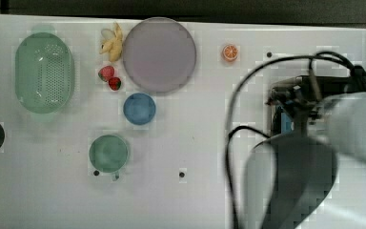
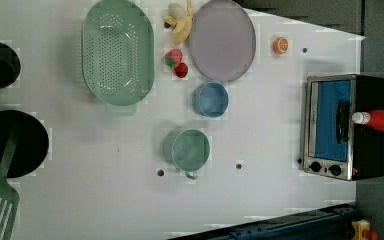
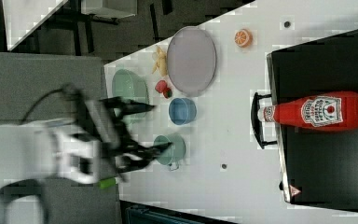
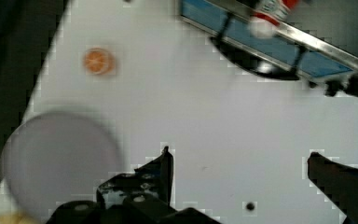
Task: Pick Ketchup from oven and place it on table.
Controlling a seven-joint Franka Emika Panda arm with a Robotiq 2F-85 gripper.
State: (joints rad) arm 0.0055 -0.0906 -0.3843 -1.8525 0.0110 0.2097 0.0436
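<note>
Ketchup [image 3: 314, 111] lies on its side atop the oven [image 2: 345, 125], cap over the front edge above the handle. In the wrist view the bottle is cut off by the frame, only cap and label showing. The gripper [image 4: 237, 172] hangs over the table [image 4: 205, 116], jaws spread wide, well apart from the bottle.

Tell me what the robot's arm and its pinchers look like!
The arm is big, rounded and white with grey parts. Black cables loop along it. Its gripper is black, with two dark pointed jaws on a black metal frame. A small green bit sits near the wrist.
</note>
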